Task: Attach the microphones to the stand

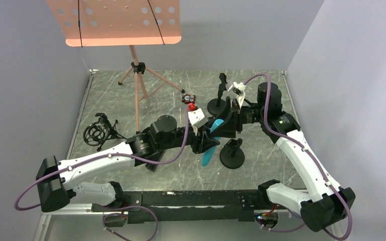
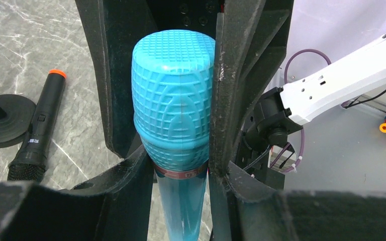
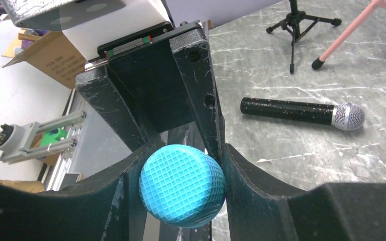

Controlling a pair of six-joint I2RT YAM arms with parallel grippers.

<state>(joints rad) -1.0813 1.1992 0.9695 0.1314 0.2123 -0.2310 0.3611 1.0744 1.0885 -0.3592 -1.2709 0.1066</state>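
1. Bench (image 1: 191,175): grey marbled top with white veins and scuffs. Pale grey walls (image 1: 25,75) close it in on the left, back and right.
2. Blue mic (image 2: 173,100) is held between the two arms at mid-bench, between the near stand (image 1: 232,156) and the far stand (image 1: 217,106). Cannot tell if its tail touches the bench.
3. Left end effector (image 2: 181,175) is clamped on the blue mic just below the head.
4. Right end effector (image 3: 181,168) is clamped on the blue mic's head.
5. Orange-end mic (image 2: 36,135) lies flat on the bench, just beside a round stand base.
6. Mesh mic (image 3: 301,109) lies flat on the bench, near a pink foot of the music stand (image 1: 114,20).
7. Shock mount (image 1: 98,133) sits at the left of the bench.
8. Cardboard box (image 3: 50,55) stands beyond the bench edge.
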